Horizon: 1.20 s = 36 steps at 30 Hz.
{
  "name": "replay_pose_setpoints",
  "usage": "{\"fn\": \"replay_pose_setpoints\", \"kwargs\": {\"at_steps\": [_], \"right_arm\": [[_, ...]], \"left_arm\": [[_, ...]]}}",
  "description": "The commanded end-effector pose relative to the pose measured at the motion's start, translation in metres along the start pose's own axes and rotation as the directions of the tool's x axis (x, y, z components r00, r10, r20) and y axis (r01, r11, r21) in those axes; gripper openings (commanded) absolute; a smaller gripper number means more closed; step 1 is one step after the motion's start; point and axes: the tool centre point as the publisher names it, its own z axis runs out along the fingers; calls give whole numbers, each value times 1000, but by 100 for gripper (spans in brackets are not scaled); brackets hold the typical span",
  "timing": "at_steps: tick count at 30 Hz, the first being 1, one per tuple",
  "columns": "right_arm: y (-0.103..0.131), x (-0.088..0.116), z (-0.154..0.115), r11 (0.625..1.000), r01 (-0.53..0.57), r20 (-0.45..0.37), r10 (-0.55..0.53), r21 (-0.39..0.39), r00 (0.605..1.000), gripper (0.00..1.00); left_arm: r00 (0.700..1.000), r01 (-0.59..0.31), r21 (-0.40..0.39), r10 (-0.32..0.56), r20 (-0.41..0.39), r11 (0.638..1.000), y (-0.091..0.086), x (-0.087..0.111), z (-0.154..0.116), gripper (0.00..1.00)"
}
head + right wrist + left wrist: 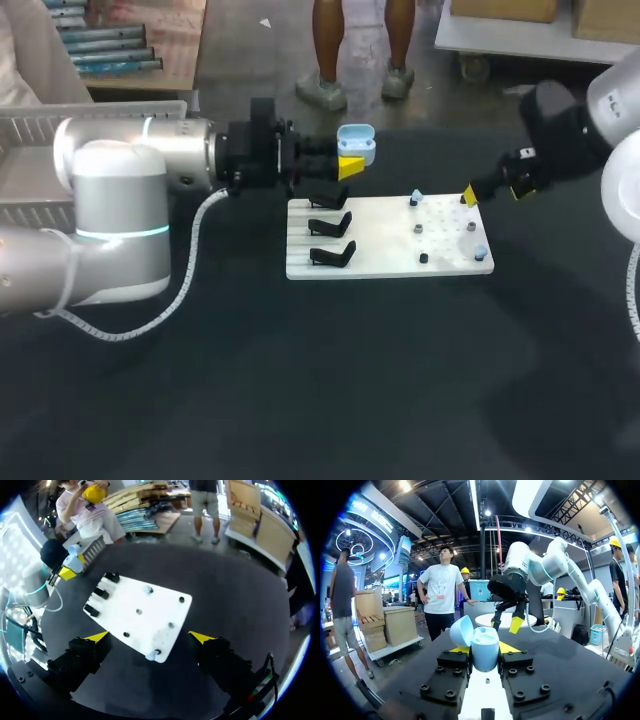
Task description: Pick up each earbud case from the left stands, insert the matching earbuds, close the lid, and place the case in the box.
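Here, left jaws clamped on one open blue case (356, 143), right jaws apart, three black stands (331, 226).

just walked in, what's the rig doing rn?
The left gripper is shut on a light blue earbud case, lid open, held in the air just past the white board. The three black stands on the board are empty. The right gripper hovers open above the board's other end, where small earbuds sit, and it holds nothing. The inside of the case is visible.
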Motion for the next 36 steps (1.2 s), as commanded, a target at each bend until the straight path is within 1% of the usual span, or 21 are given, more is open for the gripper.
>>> {"fn": "replay_pose_setpoints", "kwargs": {"at_steps": [1, 5, 6, 7, 32, 36], "right_arm": [[0, 11, -7, 981, -11, -12, 13, 193, 1000, 100], [-1, 19, -7, 978, -15, -32, 22, 210, 999, 100], [-1, 19, -7, 970, -7, -31, 15, 245, 999, 100], [-1, 19, -7, 966, -6, -40, 17, 258, 999, 100], [-1, 19, -7, 966, -6, -40, 17, 258, 999, 100], [2, 28, -5, 961, -10, -54, 26, 277, 998, 100]], "left_arm": [[1000, -2, -12, 2, 4, 1000, -3, 0, -2, 0], [1000, -3, -13, 3, 4, 1000, -4, -1, -2, 0], [1000, -3, -12, 4, 4, 1000, -4, -1, -2, 0], [1000, -3, -13, 3, 4, 1000, -4, -1, -2, 0], [1000, 5, -10, -5, 0, 1000, -5, -2, -3, 0], [1000, 5, -10, -5, 0, 1000, -5, -2, -3, 0]]}}
